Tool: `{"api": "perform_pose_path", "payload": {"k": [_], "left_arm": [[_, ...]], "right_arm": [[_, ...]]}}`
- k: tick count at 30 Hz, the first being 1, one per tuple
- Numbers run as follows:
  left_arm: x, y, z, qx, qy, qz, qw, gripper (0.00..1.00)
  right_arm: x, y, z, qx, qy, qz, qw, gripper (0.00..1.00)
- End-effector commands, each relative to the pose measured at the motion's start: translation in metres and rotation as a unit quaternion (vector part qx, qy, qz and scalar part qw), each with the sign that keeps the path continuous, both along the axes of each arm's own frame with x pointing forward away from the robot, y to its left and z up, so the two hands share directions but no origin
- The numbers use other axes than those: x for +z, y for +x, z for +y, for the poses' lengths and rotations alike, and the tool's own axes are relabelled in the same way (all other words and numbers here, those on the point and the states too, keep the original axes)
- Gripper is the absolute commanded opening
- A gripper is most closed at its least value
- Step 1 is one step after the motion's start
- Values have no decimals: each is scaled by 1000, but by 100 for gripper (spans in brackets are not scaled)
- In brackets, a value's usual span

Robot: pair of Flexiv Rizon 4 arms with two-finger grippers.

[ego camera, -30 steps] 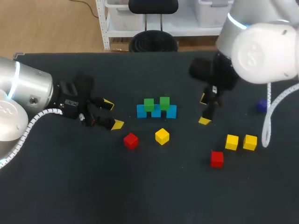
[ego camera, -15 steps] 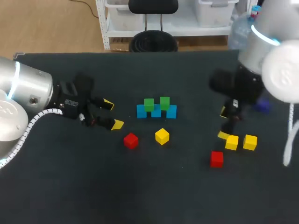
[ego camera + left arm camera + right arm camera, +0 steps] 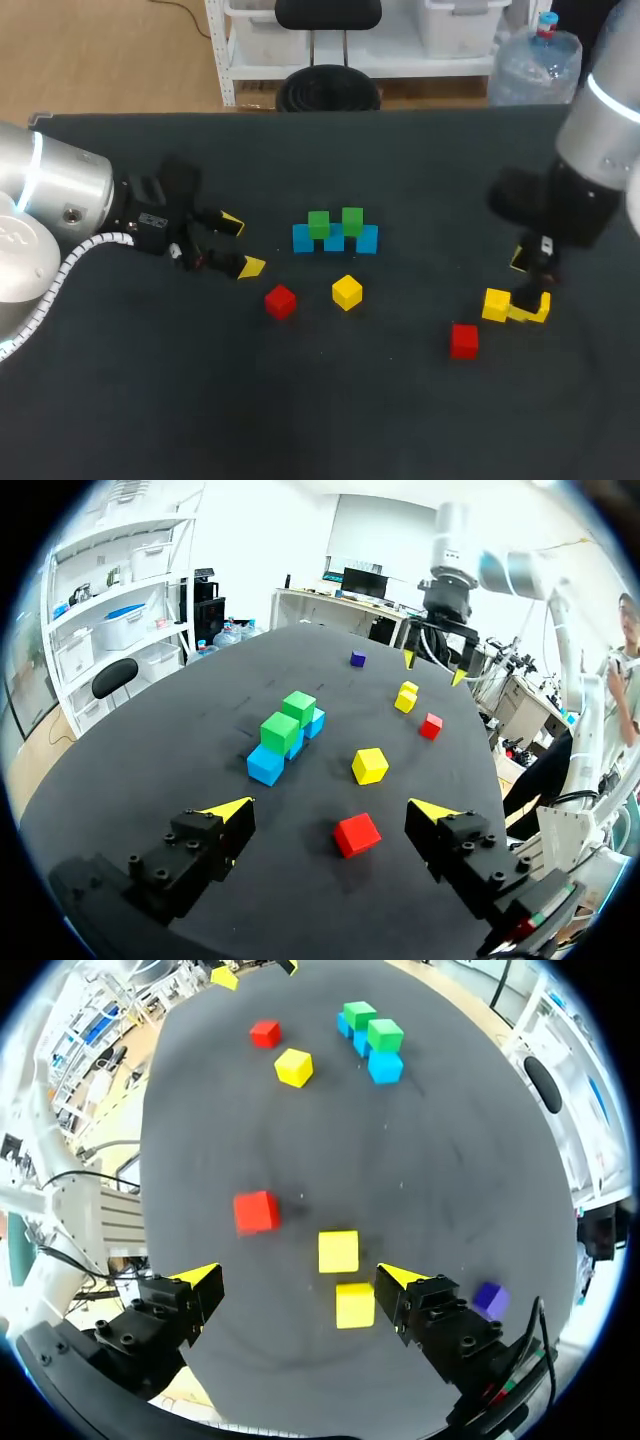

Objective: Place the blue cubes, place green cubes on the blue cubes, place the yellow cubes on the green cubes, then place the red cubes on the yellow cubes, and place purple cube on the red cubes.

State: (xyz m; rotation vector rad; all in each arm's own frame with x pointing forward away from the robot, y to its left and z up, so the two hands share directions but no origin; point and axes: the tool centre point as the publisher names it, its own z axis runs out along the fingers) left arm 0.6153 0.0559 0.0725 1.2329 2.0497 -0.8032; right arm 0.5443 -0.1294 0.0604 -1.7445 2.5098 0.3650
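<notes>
The right gripper (image 3: 530, 283) is held over a yellow cube (image 3: 355, 1304), fingers spread. The left gripper (image 3: 242, 245) is held near a red cube (image 3: 280, 301), fingers spread too.

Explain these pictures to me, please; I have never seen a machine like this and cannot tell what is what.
These are two robot arms at a black table. One picture looks down from above and behind the robot. The two round ones come from a camera on each wrist, looking out along the fingers. The left gripper and the right gripper each have two yellow-tipped fingers; both are open and hold nothing. In the middle stand three blue cubes in a row, with two green cubes on top. Near the row lie a lone yellow cube and a red cube. A second red cube and a pair of yellow cubes lie by the right gripper. A purple cube shows only in the wrist views.
</notes>
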Motion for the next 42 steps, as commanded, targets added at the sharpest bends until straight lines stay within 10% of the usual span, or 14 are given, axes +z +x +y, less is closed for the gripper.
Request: {"api": "perform_pose_path", "payload": {"k": [1, 42], "left_arm": [[-1, -1, 1, 0, -3, -3, 1000, 100], [-1, -1, 1, 0, -3, -3, 1000, 100]], "right_arm": [[-2, -9, -8, -4, -7, -15, 1000, 100], [-47, 11, -5, 74, -15, 35, 996, 89]]}}
